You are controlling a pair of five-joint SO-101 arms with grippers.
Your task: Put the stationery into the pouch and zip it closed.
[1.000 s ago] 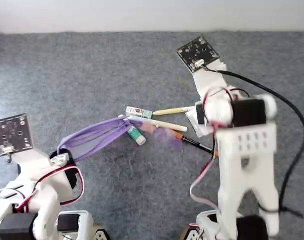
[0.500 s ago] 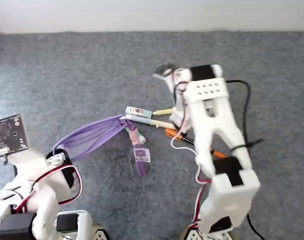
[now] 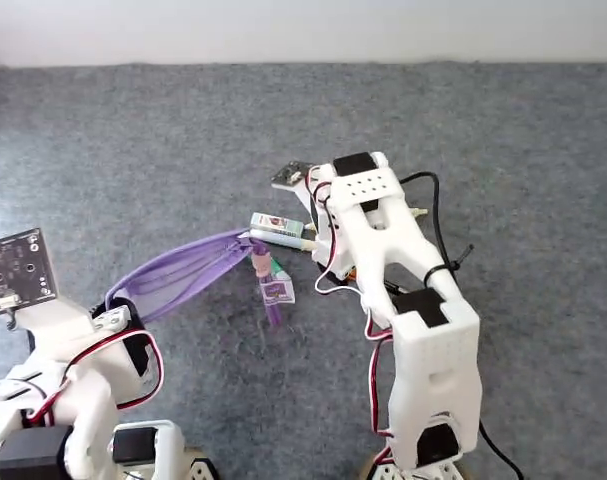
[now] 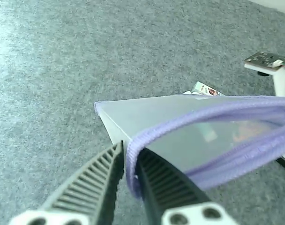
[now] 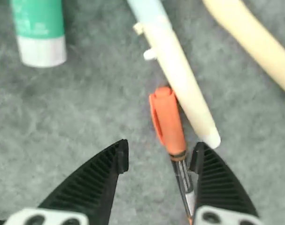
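Pouch [image 3: 178,275] first: it lies at the left of the grey mat [image 3: 133,140], mouth turned toward the loose stationery. My left gripper [image 4: 128,157] is clamped on the purple zipper edge at its near corner and holds that end up.

At the mouth I see a small box [image 3: 276,225]. The glue stick [image 5: 39,28] lies on the near side of the pens.

Further right, my right gripper [image 5: 159,149] hangs low over the orange pen [image 5: 166,122] with its jaws apart. The pen lies between the fingers but hard against one of them, not centred. Its cap points out past the tips. A cream pen [image 5: 180,89] lies just beside that cap, and a yellow pen [image 5: 255,47] sits further off.

I judge this to be the pick-up of the orange pen, with zipping a long way off. Next I'd shift sideways to centre the barrel, then close without nipping the cream pen. After that I'd carry the orange pen over to the held-open mouth.
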